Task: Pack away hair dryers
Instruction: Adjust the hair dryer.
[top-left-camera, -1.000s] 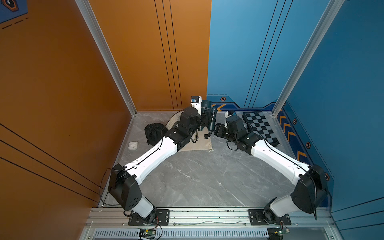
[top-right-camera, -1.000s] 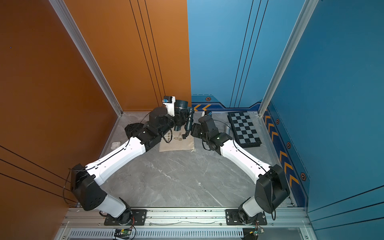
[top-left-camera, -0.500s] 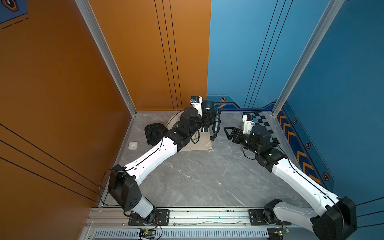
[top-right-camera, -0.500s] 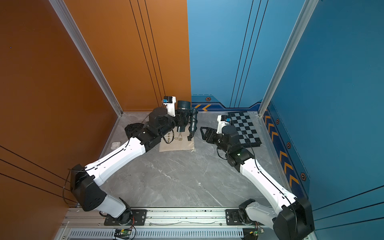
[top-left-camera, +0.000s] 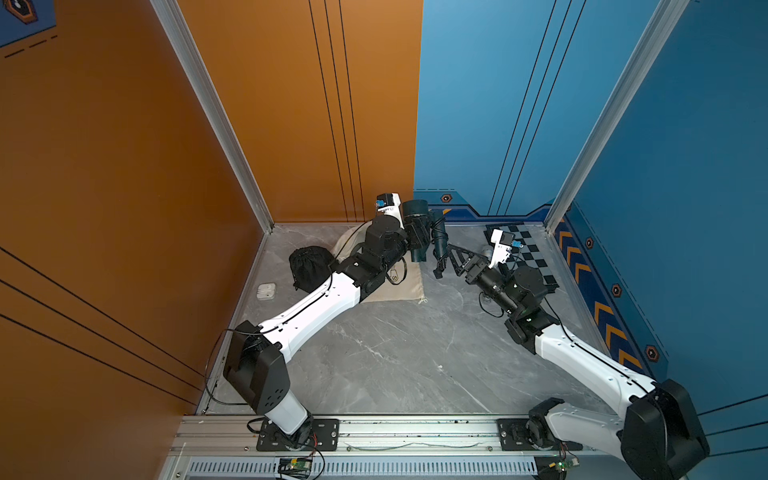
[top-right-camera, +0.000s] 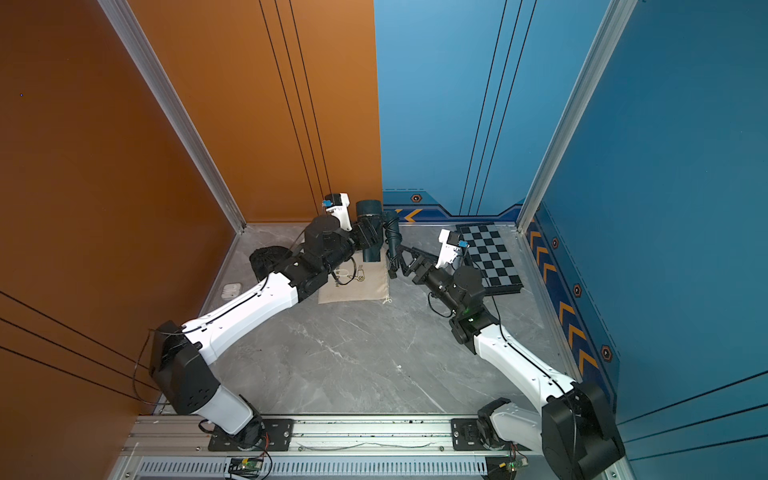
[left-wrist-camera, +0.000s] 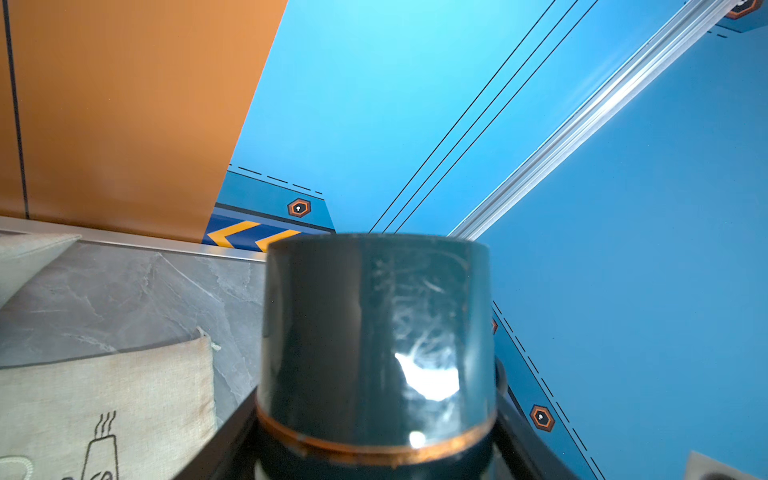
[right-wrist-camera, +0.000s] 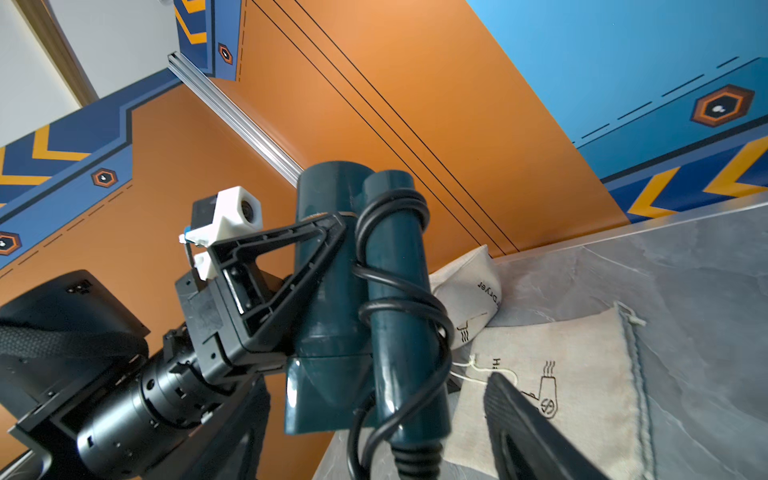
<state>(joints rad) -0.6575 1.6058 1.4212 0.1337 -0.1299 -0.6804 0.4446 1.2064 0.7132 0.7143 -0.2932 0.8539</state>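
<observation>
Teal hair dryer (right-wrist-camera: 328, 328), clamped in the left gripper (top-left-camera: 417, 237) above the flat beige drawstring bag (top-left-camera: 399, 291) near the worktop's (top-left-camera: 395, 353) far edge, awaits bagging, the right gripper's (top-left-camera: 453, 259) jaws apart beside it.

"Dryer" printed on plump beige cloth drawstring bag (right-wrist-camera: 465, 286), start of wording hidden. Letter "H" and hair-dryer line drawing with three steam lines on flat beige cloth drawstring bag (right-wrist-camera: 582, 374), rest covered. Same print too small to read in both top views.
</observation>
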